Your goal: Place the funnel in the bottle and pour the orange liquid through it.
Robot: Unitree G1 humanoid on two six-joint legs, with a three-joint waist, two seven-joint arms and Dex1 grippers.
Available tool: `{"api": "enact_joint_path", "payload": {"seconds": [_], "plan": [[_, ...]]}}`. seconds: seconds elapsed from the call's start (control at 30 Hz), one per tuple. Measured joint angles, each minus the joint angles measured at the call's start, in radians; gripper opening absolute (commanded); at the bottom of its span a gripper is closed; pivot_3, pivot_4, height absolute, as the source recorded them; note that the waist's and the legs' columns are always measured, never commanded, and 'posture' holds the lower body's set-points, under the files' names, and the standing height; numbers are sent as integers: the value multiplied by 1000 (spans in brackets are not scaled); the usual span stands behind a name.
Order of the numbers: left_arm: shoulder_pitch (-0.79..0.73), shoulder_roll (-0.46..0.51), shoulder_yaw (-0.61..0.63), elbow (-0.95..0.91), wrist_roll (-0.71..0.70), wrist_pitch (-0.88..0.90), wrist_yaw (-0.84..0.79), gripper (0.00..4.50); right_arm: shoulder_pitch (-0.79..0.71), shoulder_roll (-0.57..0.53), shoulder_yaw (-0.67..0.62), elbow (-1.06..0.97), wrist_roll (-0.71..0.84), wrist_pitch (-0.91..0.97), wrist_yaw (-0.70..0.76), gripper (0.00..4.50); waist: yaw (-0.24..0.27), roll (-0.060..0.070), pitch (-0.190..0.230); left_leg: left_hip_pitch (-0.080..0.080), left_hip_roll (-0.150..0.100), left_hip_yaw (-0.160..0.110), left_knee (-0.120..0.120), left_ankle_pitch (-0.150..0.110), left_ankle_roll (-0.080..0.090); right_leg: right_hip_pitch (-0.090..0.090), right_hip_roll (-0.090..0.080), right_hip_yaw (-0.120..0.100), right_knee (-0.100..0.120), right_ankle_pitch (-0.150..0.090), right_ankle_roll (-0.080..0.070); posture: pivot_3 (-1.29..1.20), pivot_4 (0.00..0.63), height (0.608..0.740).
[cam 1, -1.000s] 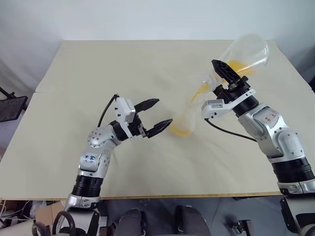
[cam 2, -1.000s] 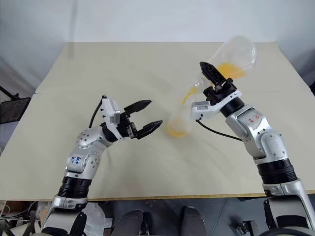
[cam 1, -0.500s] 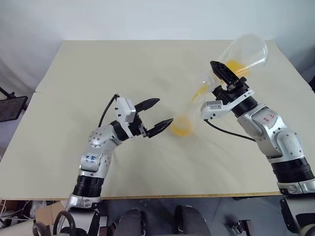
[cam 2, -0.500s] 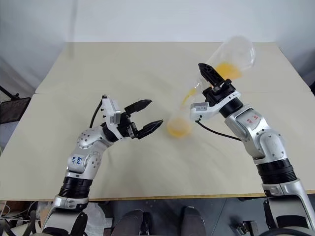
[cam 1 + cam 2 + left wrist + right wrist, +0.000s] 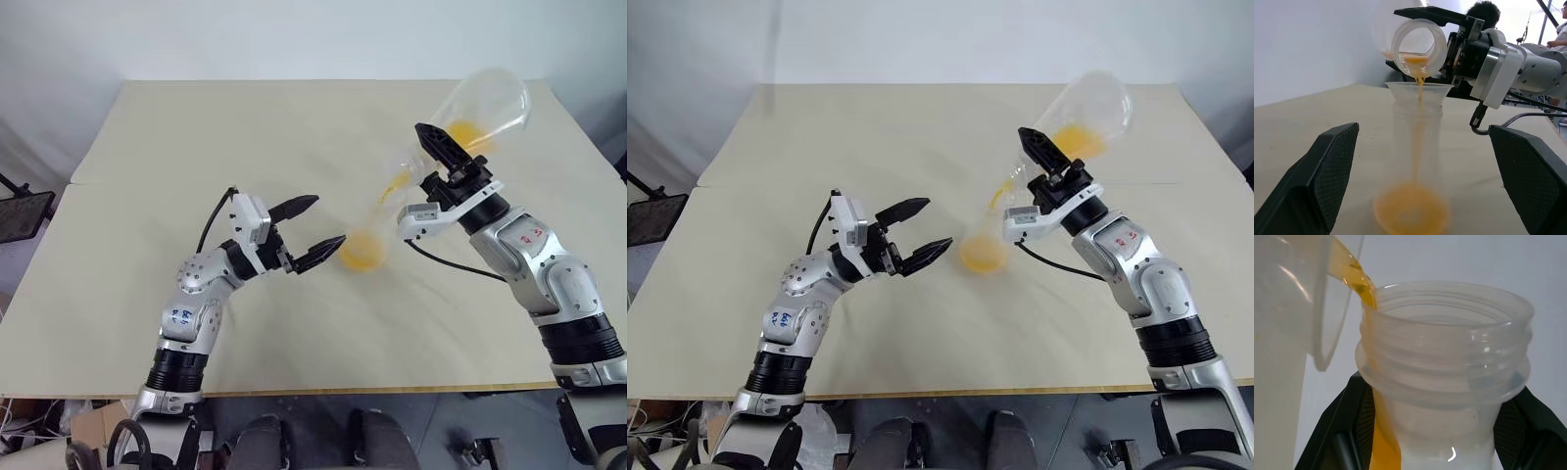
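Claws come first. The right claw (image 5: pixel 443 149) is clenched on the threaded neck of a clear pouring vessel (image 5: pixel 485 103), which it holds tipped with its wide end up toward one o'clock in the head views and its mouth angled down toward seven o'clock. The right wrist view shows the black fingers (image 5: pixel 1354 426) pressed to both sides of that neck. A thin stream of the orange liquid (image 5: pixel 1418 78) runs from the mouth of the vessel, and a small amber pool remains inside its raised wide end.

The stream falls into the funnel (image 5: pixel 1419 90), a small clear one whose flared rim sits on the neck of the bottle (image 5: pixel 1417 161). The bottle stands upright on the desk (image 5: pixel 274 137), near the middle, at about eight o'clock from the right claw. An orange pool has gathered in its round base.

The left claw (image 5: pixel 308 229) is released, its two black fingers spread wide and holding nothing. It hovers just beside the bottle, at about nine o'clock from it, pointing toward it without touching. In the left wrist view the bottle stands between the two spread fingers, apart from both. A person's dark hair shows behind the right arm in that view.
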Motion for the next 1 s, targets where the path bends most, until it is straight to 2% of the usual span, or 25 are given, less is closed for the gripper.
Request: {"api": "enact_joint_path", "payload": {"seconds": [1.0], "plan": [[-3, -17, -1, 24, 2, -22, 8, 4500, -4, -40, 6, -2, -55, -10, -68, 2632, 0, 0, 0, 0, 0, 0, 0, 0, 0, 0, 0, 0, 0, 0, 0, 0, 150, 740]]}}
